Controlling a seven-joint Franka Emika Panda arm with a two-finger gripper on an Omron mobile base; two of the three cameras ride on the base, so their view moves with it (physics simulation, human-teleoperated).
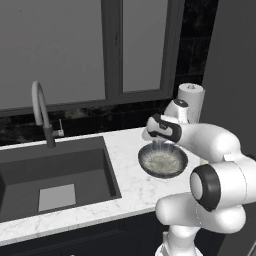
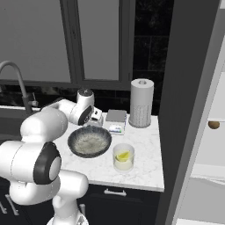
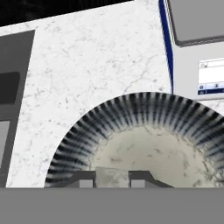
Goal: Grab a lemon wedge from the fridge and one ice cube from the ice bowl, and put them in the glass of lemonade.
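Hand view: claw (image 3: 113, 180) tips straddle a pale ice cube (image 3: 112, 178), apparently gripped, above the ice bowl (image 3: 131, 113). Judged light, hard, slippery; hold flat opposite faces. Glass of lemonade (image 2: 123, 157), lemon wedge (image 2: 123, 155) inside, stands on table (image 2: 145, 149) near the claw.
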